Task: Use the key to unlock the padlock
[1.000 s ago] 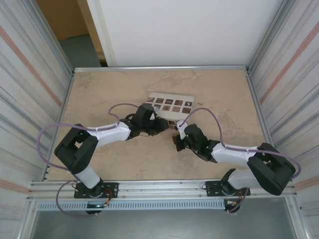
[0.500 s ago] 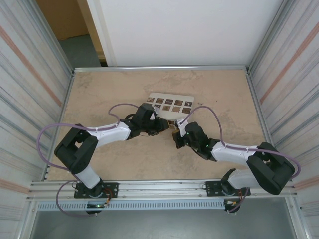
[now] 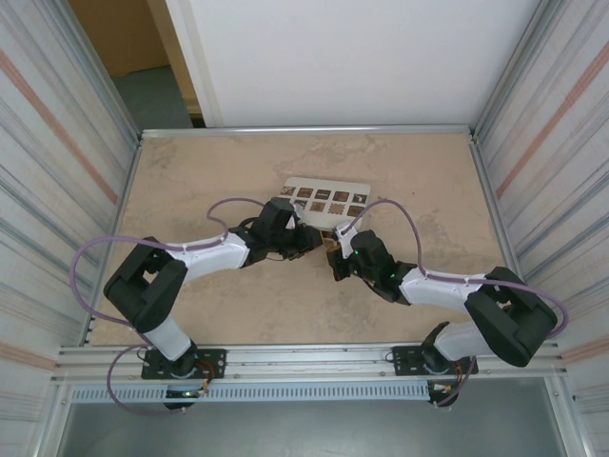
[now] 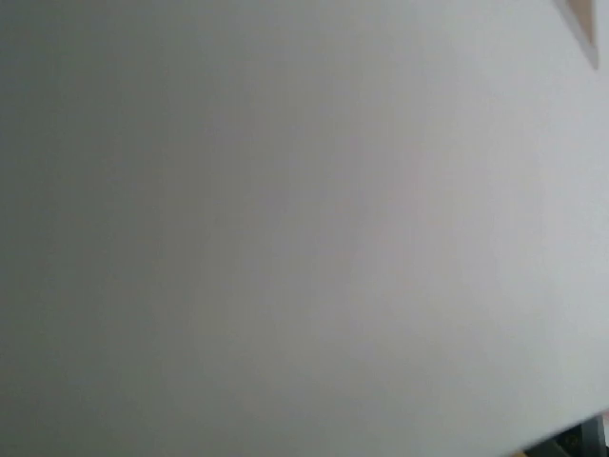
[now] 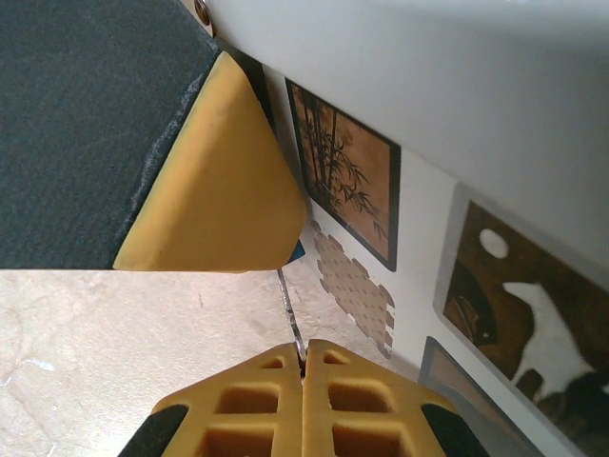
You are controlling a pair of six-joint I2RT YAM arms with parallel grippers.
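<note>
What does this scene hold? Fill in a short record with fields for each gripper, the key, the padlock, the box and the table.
left gripper: at the box's near edge, one yellow finger pad over the padlock; grip hidden
right gripper: shut on the key
key: thin metal blade, tip just under the padlock; whether it is inserted cannot be told
padlock: small blue sliver behind the yellow pad
box: pale, with brown pictures
table: tan, mottled
</note>
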